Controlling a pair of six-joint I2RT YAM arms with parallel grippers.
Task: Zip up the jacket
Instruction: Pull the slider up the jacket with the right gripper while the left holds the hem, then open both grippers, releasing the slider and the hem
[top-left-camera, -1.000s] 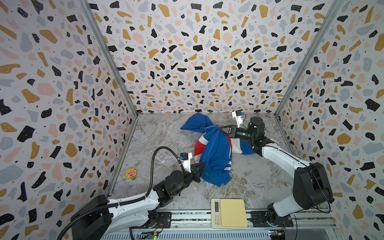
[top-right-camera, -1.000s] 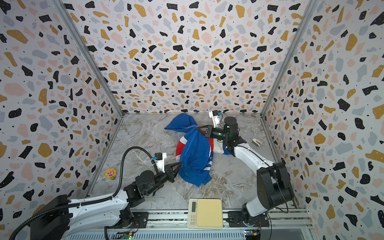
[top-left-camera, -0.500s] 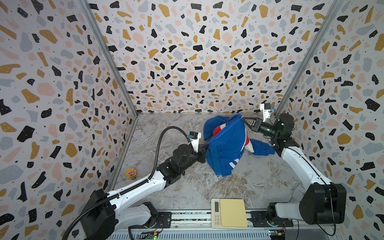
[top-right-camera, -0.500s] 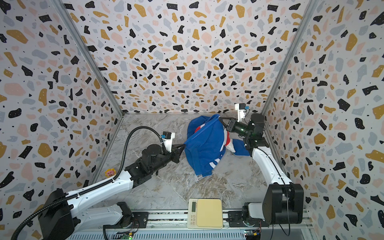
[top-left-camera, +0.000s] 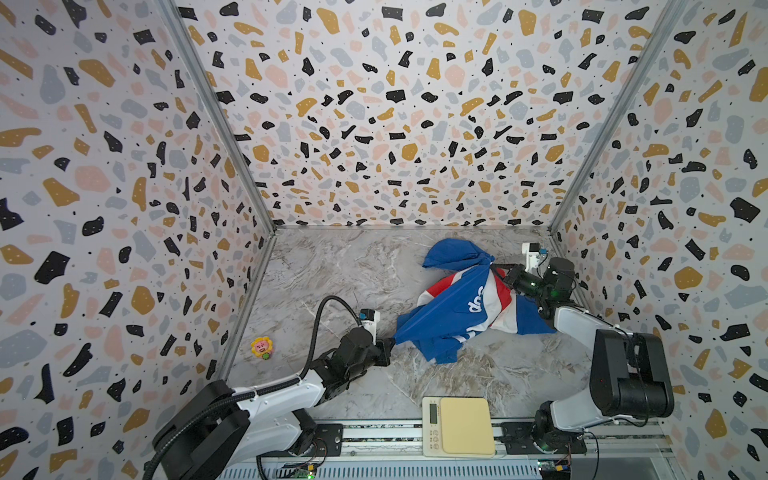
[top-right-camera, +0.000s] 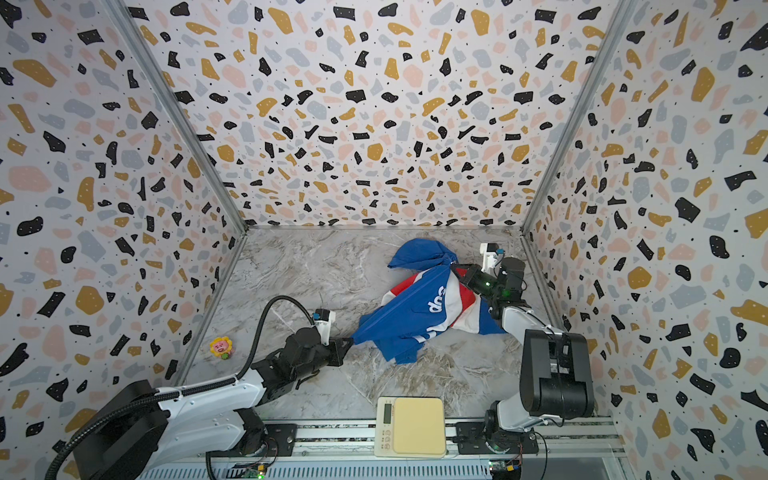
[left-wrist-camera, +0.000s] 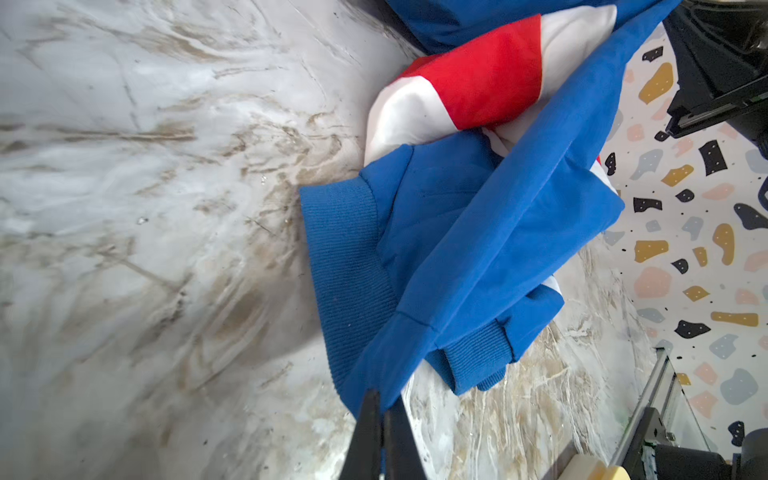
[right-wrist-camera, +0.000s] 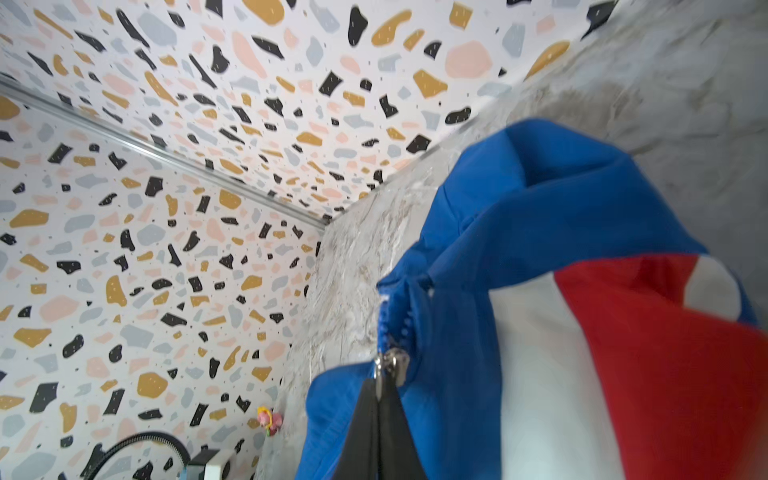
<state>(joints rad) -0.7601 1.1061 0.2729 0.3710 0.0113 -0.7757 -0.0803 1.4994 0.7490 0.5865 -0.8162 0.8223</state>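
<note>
- Jacket (top-left-camera: 469, 307): blue, red-and-white bands, white lettering, ribbed cuffs.
- Drawn taut diagonally, near-left hem to far-right collar, over the tabletop's (top-left-camera: 353, 282) right half.
- Zipper slider (right-wrist-camera: 390, 362) near the hood.

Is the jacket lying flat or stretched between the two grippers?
Stretched: the jacket runs taut from the left gripper at one corner to the right gripper on the zipper pull.

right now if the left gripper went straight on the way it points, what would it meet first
The jacket. The left gripper is shut on its blue edge and points along the stretched fabric, so it would likely push into the bunched blue cloth first; depth beyond is unclear.
</note>
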